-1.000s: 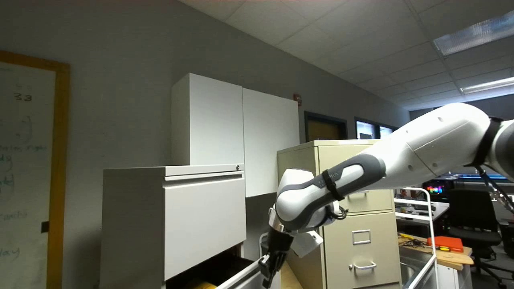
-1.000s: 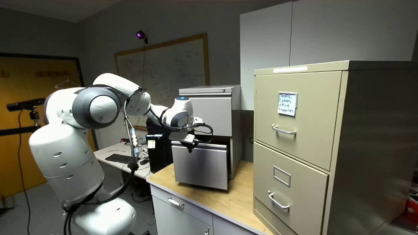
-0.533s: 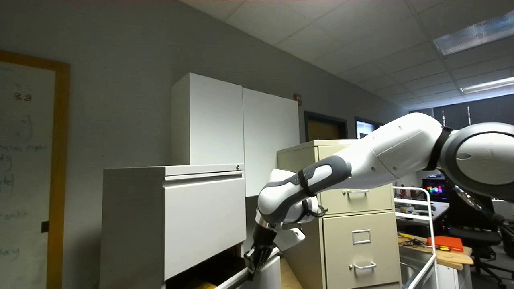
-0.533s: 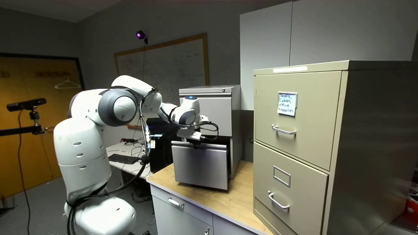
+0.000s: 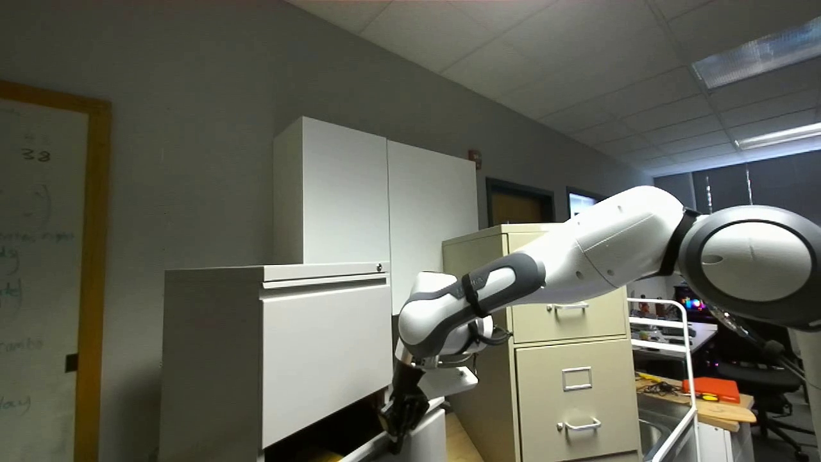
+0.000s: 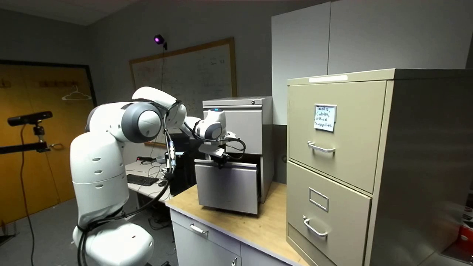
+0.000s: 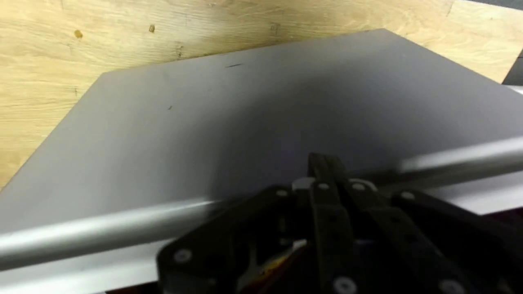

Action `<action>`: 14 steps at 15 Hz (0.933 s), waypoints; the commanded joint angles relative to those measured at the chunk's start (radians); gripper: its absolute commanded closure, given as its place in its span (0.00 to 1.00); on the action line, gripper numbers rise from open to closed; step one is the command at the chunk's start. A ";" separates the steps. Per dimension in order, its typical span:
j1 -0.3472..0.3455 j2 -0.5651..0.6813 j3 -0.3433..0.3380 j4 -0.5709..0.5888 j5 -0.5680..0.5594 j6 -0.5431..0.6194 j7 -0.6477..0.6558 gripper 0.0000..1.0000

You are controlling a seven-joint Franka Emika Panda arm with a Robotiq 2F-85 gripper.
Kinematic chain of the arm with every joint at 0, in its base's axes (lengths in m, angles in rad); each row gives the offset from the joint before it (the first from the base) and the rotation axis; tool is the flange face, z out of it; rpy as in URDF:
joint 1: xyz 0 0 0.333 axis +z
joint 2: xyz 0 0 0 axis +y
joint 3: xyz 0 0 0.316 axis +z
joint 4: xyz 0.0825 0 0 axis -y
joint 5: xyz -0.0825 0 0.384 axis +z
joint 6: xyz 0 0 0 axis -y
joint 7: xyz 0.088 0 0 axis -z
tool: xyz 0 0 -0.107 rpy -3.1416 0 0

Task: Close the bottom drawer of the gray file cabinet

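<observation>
Gray file cabinet (image 6: 247,129) — bottom drawer (image 6: 227,189) partly open

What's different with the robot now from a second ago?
The robot arm moved toward the gray file cabinet, bringing its claw along. The bottom drawer seems to have slid in a tiny bit, but it's still open. I see nothing grabbed or let go. The top drawer is still shut, and the tan cabinet stayed put.

Dark robot fingers (image 5: 400,425) are hanging at the upper edge of the open bottom drawer (image 5: 431,437) of a gray file cabinet (image 5: 279,359), while a beige cabinet (image 5: 542,391) is standing behind.
</observation>
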 commanded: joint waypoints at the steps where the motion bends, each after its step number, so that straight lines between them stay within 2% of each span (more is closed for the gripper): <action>1: -0.008 0.048 0.028 0.042 0.034 0.123 0.023 1.00; 8: -0.006 0.139 0.051 0.116 0.061 0.272 0.018 1.00; 14: -0.025 0.228 0.084 0.258 0.108 0.254 -0.028 1.00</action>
